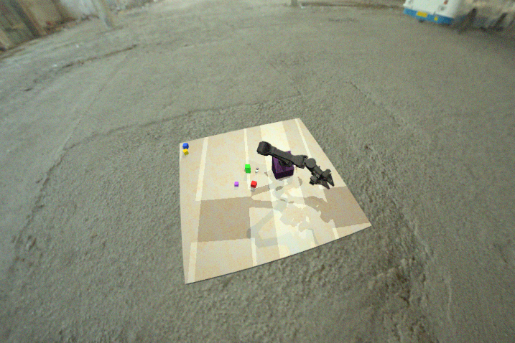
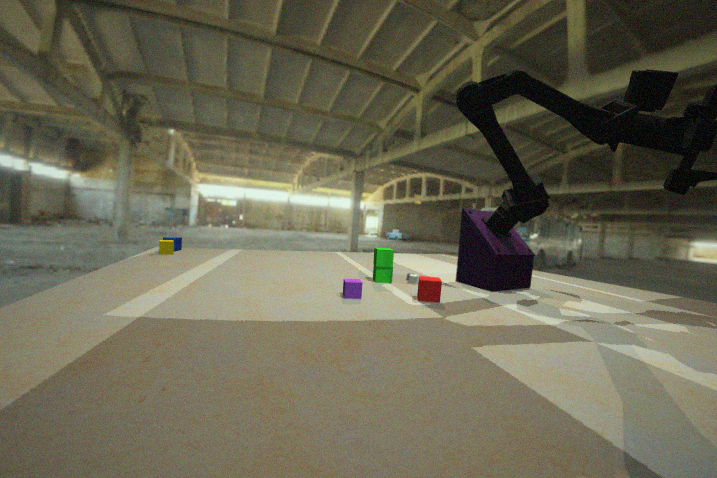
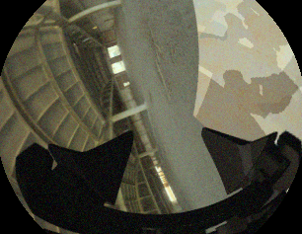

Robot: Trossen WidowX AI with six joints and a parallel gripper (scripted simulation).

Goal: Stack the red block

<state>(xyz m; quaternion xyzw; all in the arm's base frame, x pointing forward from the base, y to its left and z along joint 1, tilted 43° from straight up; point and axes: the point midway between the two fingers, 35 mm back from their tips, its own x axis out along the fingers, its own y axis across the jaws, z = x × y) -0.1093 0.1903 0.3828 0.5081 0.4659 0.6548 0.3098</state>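
Exterior view: gripper (image 2: 708, 169) cut off at right edge, raised high, fingers spread wide on nothing. Red block (image 2: 429, 288) on mat (image 2: 257, 360), just right of green tower (image 2: 383, 264), apart from it. Small grey thing (image 2: 412, 277) between them, too small to identify. Wrist view: dark fingers, blurred floor, hall roof, part of the mat.

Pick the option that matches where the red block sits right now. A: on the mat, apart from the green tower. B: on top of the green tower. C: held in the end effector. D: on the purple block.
A: the red block rests on the mat, apart from the two-high green tower, while the open end effector hangs empty, well away.
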